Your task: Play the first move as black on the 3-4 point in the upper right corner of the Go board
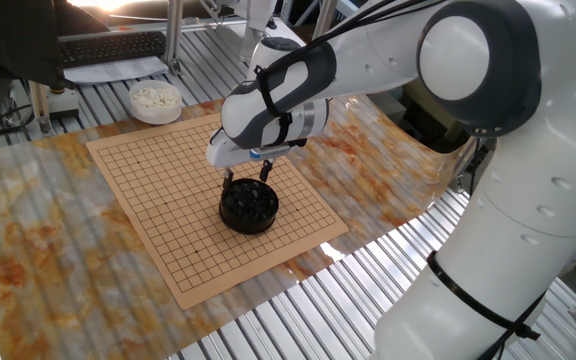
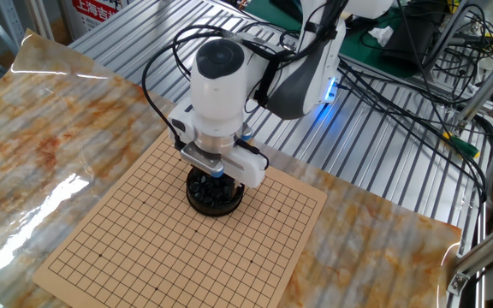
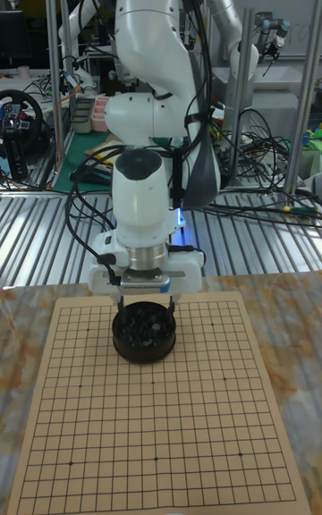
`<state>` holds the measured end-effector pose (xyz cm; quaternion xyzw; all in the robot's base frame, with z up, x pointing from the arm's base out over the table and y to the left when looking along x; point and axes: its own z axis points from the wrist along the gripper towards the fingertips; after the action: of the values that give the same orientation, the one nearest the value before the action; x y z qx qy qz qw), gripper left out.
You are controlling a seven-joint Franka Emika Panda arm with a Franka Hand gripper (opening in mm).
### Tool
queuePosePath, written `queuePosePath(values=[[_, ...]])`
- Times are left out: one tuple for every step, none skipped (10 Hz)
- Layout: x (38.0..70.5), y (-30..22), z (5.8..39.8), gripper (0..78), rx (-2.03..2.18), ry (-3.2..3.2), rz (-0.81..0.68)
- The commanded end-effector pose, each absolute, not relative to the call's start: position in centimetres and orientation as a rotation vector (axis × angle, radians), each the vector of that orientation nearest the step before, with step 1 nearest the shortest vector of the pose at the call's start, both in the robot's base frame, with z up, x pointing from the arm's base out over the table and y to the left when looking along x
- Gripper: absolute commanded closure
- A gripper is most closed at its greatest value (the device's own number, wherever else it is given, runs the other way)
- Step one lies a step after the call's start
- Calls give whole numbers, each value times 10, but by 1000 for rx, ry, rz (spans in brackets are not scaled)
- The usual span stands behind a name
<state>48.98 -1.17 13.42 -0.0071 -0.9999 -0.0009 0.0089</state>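
A squat black bowl (image 1: 248,208) full of glossy black stones stands on the tan Go board (image 1: 158,200). I cannot single out one black stone among them. My gripper (image 1: 246,178) hangs straight above the bowl, open, one fingertip (image 1: 227,181) just inside each side of the rim. In the tall fixed view the gripper (image 3: 145,302) hangs over the bowl (image 3: 144,332) the same way, with nothing between the fingers. The 3-4 point (image 3: 219,325) near the board's far right corner is a bare crossing. In the other fixed view the hand hides only a little of the bowl (image 2: 215,195).
A white bowl of white stones (image 1: 155,99) sits off the board's far corner. The board lies on a marbled orange mat (image 1: 28,230) over a slatted metal table. Cables (image 2: 400,77) trail behind the arm's base.
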Motion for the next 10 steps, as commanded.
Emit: queuePosePath(values=[[485, -10, 125, 2, -42, -3114, 45], [485, -10, 125, 2, -41, -3114, 44], [485, -10, 125, 2, -41, -3114, 43], [485, -10, 124, 2, -35, -3114, 43], [484, -10, 124, 2, -34, -3114, 43], [480, -11, 123, 2, -24, -3109, 38], [477, -11, 122, 2, -21, -3109, 36], [476, -11, 121, 2, -15, -3104, 33], [476, -11, 121, 2, -14, -3097, 27], [477, -12, 121, 2, -12, -3092, 23]])
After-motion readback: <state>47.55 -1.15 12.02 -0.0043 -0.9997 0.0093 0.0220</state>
